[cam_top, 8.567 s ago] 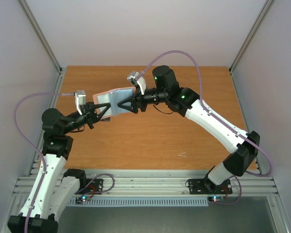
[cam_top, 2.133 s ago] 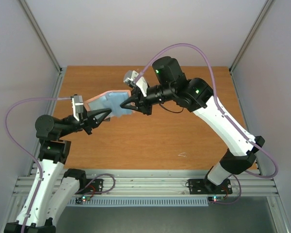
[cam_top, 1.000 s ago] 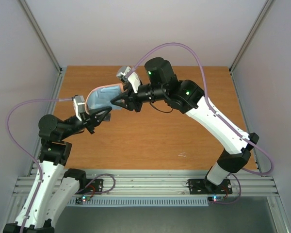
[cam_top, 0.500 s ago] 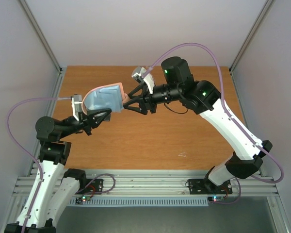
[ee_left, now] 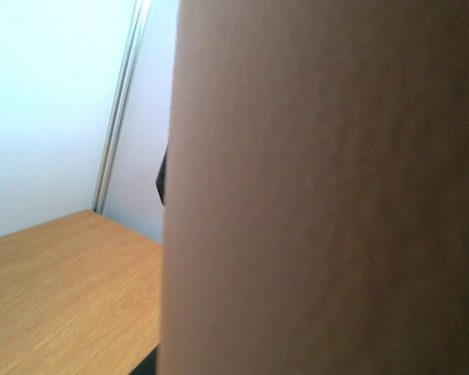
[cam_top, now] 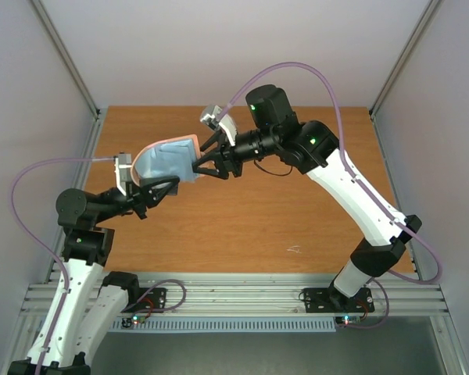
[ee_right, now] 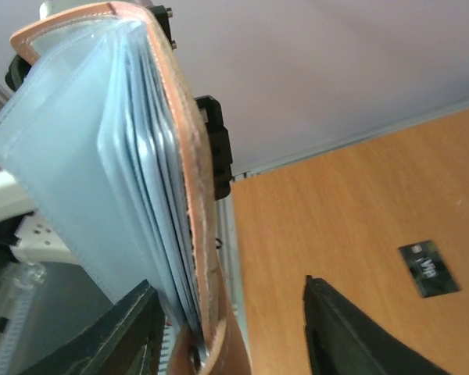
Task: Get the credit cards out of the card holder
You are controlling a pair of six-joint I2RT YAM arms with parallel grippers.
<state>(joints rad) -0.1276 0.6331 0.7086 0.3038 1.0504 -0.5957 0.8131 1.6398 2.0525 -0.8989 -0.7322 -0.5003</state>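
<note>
- The left jaws are clenched on the card holder [cam_top: 168, 160], pinching its lower edge. They carry it up off the surface [cam_top: 297, 211].
- From the left jaws the card holder rises and fans away, standing on edge and spread open. Its light blue inside faces the right jaws and its taupe outside is turned back toward the left arm [cam_top: 82, 226].
- In the left wrist view that taupe outside [ee_left: 320, 195] sits so close that it fills most of the picture as a blur. The left jaws themselves are hidden there.
- The right jaws stand about half open, closing at the holder's near side edge.
- In the right wrist view the holder's lower corner [ee_right: 191, 328] lies between the two fingers. It is hard by one finger [ee_right: 129, 332] and well apart from the other [ee_right: 340, 328]. Whether it touches the nearer finger cannot be told.
- Ahead of the right jaws the stacked light blue pockets [ee_right: 102, 156] show edge-on inside the stitched tan rim. No card can be made out in them.
- One dark card [ee_right: 428, 269] lies flat on the surface [ee_right: 336, 211], out beyond the right jaws and on the side away from the holder, touching neither.
</note>
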